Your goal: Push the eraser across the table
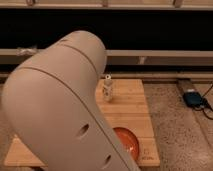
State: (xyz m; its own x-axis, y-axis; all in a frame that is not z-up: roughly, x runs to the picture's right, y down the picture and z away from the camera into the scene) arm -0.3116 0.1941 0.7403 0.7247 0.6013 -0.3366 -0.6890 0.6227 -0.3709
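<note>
The eraser is hidden. My arm's large beige shell (60, 115) fills the left and middle of the camera view and covers most of the table (131, 116), a light wooden plank top. The gripper is out of view, so nothing shows of where it stands over the table. On the uncovered right part of the table a small pale upright object (107, 90) stands near the far edge.
An orange-red round thing (128, 143) lies near the table's front right corner, partly behind the arm. A dark blue device (192, 98) with a cable sits on the speckled floor to the right. A dark wall with a rail runs along the back.
</note>
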